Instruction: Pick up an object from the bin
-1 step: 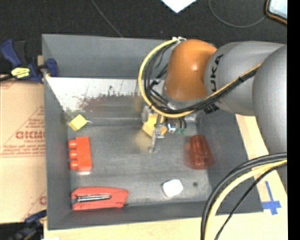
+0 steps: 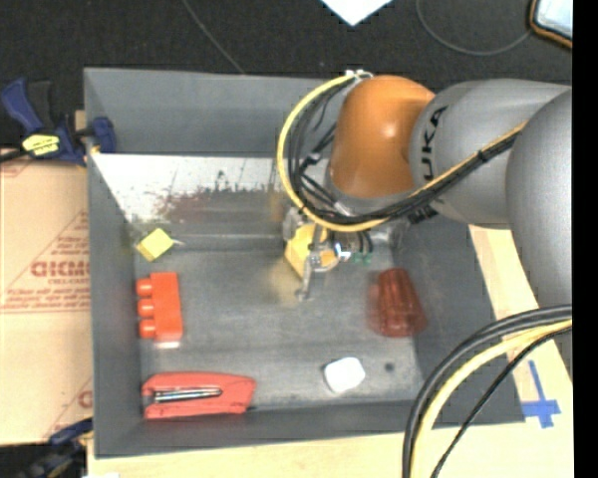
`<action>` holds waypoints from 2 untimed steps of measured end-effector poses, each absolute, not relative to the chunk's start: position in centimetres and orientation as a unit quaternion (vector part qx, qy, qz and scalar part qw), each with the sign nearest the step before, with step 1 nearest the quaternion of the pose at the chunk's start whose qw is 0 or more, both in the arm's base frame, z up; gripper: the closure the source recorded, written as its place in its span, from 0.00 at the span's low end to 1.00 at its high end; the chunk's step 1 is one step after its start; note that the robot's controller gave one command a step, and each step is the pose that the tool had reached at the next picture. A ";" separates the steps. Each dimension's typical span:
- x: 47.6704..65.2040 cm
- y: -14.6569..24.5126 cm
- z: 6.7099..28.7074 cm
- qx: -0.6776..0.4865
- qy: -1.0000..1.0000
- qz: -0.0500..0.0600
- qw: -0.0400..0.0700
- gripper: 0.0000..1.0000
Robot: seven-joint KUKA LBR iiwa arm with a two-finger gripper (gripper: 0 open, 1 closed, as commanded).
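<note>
My gripper [image 2: 305, 285] hangs below the orange wrist cover, over the middle of the bin floor near the back wall. A small yellow piece [image 2: 300, 246] shows right at the gripper, partly hidden by the wrist; whether it is gripped is unclear. A dark red ribbed object [image 2: 396, 302] lies just right of the gripper. A small white lump [image 2: 344, 372] rests on the floor in front of it.
A small yellow block [image 2: 155, 244] lies at the back left. An orange studded brick [image 2: 158, 307] sits by the left wall. A red stapler [image 2: 198, 393] lies along the front left edge. The arm covers the bin's back right corner.
</note>
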State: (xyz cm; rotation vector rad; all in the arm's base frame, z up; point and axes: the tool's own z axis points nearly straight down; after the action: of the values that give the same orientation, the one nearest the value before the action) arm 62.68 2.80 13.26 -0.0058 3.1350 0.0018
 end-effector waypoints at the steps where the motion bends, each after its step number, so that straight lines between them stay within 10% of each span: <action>1: 65.5 -2.9 12.8 -0.042 0.999 0.000 0.005 0.00; 2: 65.6 -4.8 11.8 -0.096 0.995 0.000 0.005 0.00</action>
State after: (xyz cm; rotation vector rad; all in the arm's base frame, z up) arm 65.56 -4.77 11.77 -0.3010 3.1180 0.0016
